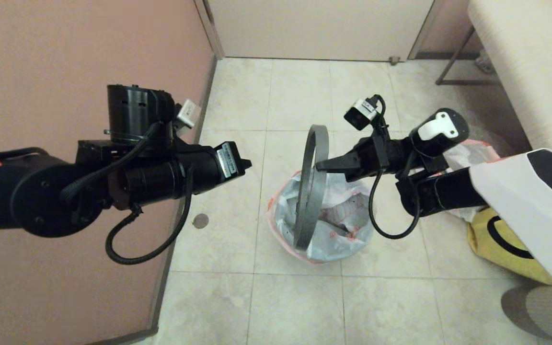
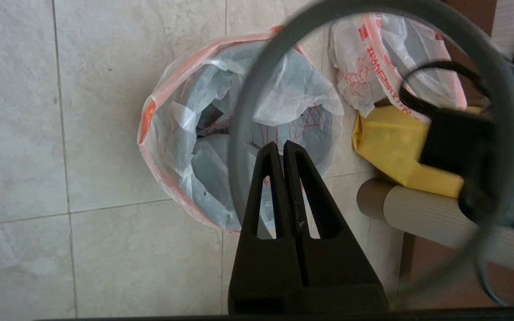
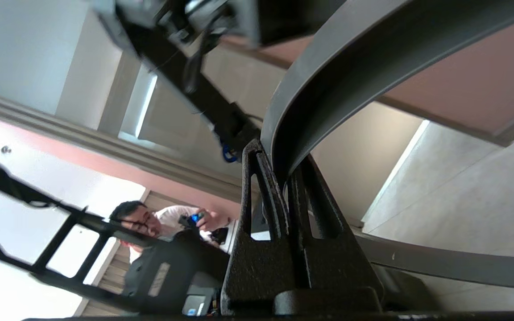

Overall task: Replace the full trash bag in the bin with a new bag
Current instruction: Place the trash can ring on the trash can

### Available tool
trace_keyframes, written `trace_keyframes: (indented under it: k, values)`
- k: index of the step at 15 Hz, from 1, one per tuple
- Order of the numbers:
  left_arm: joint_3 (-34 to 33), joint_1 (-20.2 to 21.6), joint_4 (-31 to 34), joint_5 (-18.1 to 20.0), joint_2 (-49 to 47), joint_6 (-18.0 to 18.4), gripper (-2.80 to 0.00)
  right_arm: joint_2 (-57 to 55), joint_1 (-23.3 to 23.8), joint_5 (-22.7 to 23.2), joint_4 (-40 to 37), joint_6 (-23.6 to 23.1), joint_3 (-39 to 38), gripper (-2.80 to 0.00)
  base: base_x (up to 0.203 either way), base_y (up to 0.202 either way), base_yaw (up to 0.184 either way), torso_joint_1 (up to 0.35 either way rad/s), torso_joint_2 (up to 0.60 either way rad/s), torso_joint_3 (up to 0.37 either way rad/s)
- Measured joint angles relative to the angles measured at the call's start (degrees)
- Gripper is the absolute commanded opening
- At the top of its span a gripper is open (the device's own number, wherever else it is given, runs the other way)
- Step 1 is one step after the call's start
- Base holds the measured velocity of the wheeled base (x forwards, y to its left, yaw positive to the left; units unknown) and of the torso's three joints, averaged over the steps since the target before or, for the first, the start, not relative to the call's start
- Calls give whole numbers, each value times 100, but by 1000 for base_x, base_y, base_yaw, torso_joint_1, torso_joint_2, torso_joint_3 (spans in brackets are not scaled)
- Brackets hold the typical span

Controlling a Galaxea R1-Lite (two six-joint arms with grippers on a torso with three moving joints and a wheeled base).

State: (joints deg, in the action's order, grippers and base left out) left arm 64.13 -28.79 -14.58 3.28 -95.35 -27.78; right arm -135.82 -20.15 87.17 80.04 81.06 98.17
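The full trash bag, translucent white with a red-orange band at its mouth, sits on the tiled floor in the bin, its mouth folded over the rim. It hides the bin's wall. My right gripper is shut on the dark grey hoop and holds it on edge above the bag. In the right wrist view the hoop runs between the right gripper's fingers. My left gripper is shut and empty, raised to the left of the bin. The new bag, white with a red cartoon print, lies limp on a yellow bag.
A pink wall runs close along the left, with a door at the back. A padded bench stands at the right. The yellow bag lies under my right arm. There is a floor drain and a ribbed roll.
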Motion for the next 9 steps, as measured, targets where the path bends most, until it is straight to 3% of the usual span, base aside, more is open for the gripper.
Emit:
trace_keyframes:
  k: [1, 2, 9]
  values:
    - [2, 0, 0, 2, -13, 0, -280, -187, 4, 0, -210, 0, 289, -280, 0, 0, 0, 0, 0, 0]
    - [2, 0, 1, 5, -23, 1, -280, -324, 9, 0, -336, 6, 453, 0, 0, 0, 0, 0, 0, 0]
    - [4, -3, 0, 5, -32, 2, -280, -737, 411, 1, -592, 9, 569, 0, 0, 0, 0, 0, 0, 0]
